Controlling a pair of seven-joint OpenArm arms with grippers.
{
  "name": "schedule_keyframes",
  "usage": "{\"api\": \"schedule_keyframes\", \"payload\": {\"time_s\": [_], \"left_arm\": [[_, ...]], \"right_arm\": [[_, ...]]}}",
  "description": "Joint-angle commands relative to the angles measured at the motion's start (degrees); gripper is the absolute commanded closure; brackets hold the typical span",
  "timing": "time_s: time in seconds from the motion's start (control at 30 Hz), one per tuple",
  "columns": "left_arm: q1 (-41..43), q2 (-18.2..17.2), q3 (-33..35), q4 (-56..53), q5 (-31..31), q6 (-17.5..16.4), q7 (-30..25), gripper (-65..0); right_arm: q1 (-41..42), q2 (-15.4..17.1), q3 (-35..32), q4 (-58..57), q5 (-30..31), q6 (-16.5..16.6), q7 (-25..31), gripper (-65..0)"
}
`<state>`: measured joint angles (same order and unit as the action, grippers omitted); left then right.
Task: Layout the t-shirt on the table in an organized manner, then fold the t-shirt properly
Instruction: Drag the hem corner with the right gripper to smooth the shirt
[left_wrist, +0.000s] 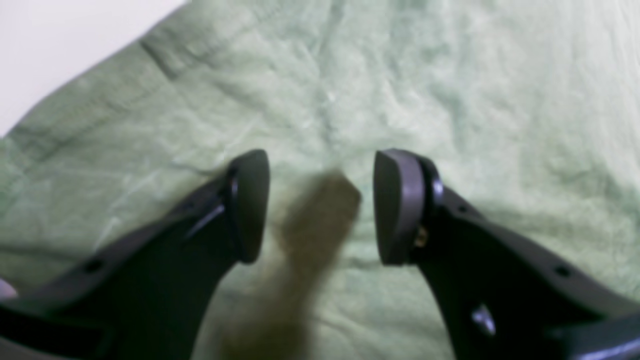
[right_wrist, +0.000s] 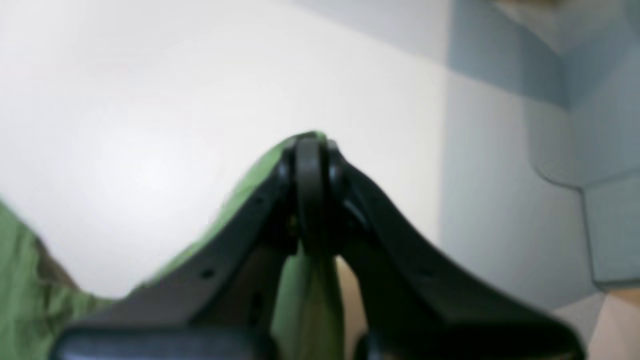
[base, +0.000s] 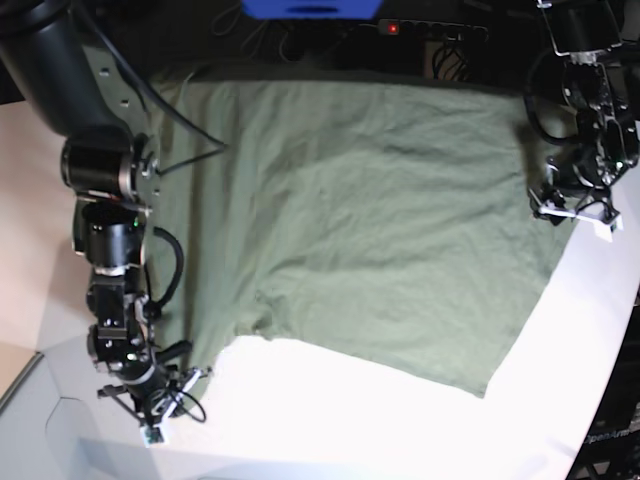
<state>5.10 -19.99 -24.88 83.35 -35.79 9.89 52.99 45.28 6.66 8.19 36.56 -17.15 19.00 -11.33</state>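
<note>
The right gripper (right_wrist: 311, 150) pinches the t-shirt (base: 360, 220) tight. The left gripper (left_wrist: 321, 205) hangs half open above the t-shirt, holding nothing.

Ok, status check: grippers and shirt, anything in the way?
Left gripper open over the t-shirt. Right gripper shut on a shirt edge. Shirt spread on the table, wrinkled, unfolded. Nothing in the way.

We're looking at a robotics lab bench: a broad white table (base: 330, 400) with a curved edge, set against dark surroundings. Two black robot arms (base: 105, 180) are mounted at its sides, cabling looping off their joints. Along the far edge runs a power strip (base: 420, 30) with a glowing red light, beside a blue object (base: 310, 8).
</note>
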Motion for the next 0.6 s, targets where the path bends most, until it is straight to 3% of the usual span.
{"api": "schedule_keyframes", "payload": {"time_s": [0.0,0.13,0.2,0.37,0.43,0.5,0.57], "left_arm": [[-0.5,-0.9,-0.3,0.9,-0.5,0.1,-0.5,-32.9],[-0.5,-0.9,-0.3,0.9,-0.5,0.1,-0.5,-32.9],[-0.5,-0.9,-0.3,0.9,-0.4,0.1,-0.5,-32.9],[-0.7,-0.9,-0.3,0.9,-0.4,0.1,-0.5,-32.9],[-0.9,-0.9,-0.3,0.9,-0.3,0.1,-0.5,-32.9],[-1.0,-0.9,-0.3,0.9,-0.6,0.1,-0.5,-32.9],[-1.0,-0.9,-0.3,0.9,-0.6,0.1,-0.5,-32.9]], "right_arm": [[2.9,0.6,0.8,-0.9,0.4,-0.9,1.8,0.0],[3.5,0.6,2.0,-4.8,0.4,-0.9,4.5,-1.5],[3.3,0.6,2.0,-5.0,0.4,-0.9,4.5,-7.6],[2.4,0.7,1.5,-4.8,0.0,-0.9,4.3,-30.3],[2.3,2.4,2.0,-4.6,0.0,-0.9,4.2,-37.8],[2.4,3.3,2.1,-4.5,0.0,-0.9,2.8,-41.1],[2.1,4.7,2.1,-2.9,0.1,-0.9,-2.2,-40.8]]}}
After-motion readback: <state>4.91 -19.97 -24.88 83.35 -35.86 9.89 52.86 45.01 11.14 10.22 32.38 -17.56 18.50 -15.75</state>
